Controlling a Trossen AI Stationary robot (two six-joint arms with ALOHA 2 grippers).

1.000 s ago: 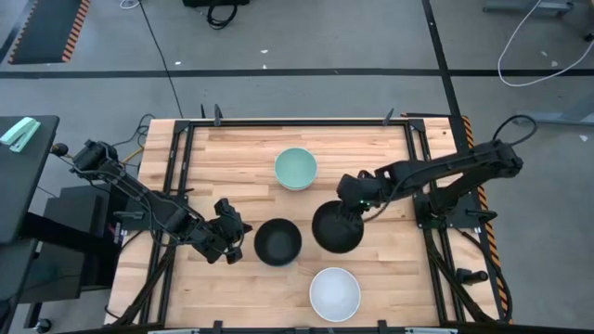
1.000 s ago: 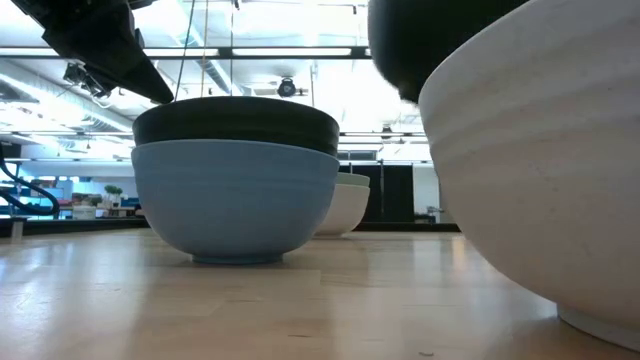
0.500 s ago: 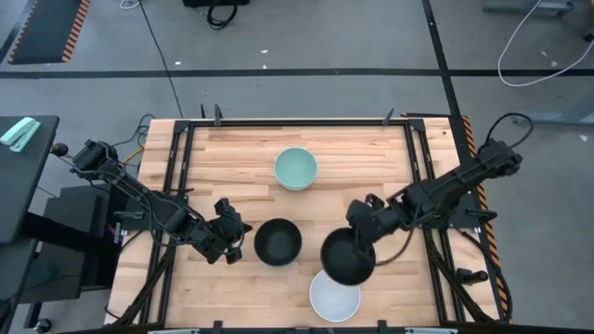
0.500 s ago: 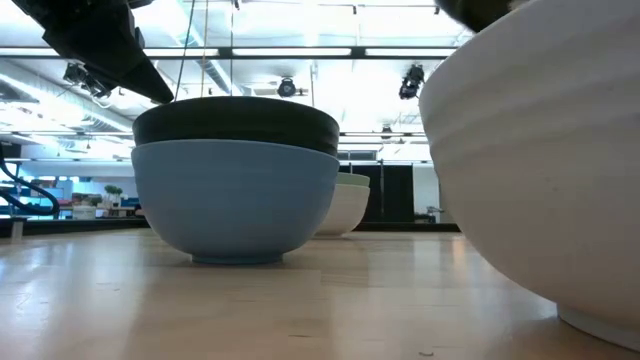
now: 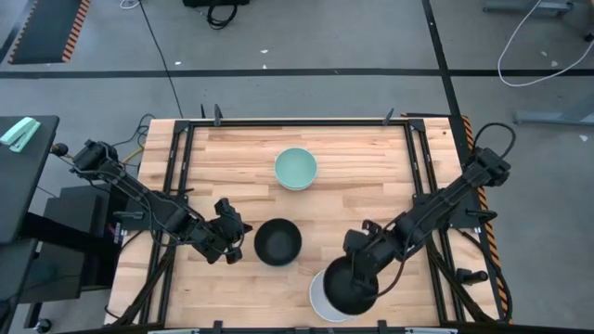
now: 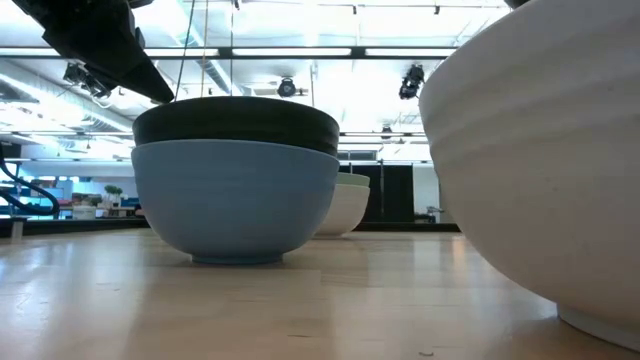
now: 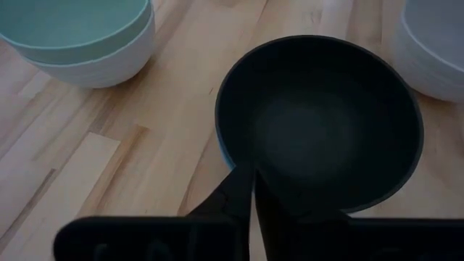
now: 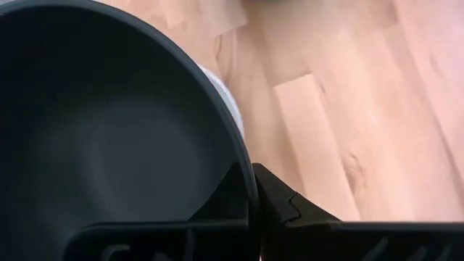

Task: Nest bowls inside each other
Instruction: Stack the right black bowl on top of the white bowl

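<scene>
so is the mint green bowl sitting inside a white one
Yes, the mint green bowl sits nested in a white bowl, seen from the left wrist.

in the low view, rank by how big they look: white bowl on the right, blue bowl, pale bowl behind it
1. White bowl, largest, though it sits nearest the camera.
2. Blue bowl, with a black bowl nested in it.
3. Pale bowl, smallest, farthest and partly hidden.

Overhead looks straight down — low camera skims tabletop [image 6: 300, 310].
</scene>
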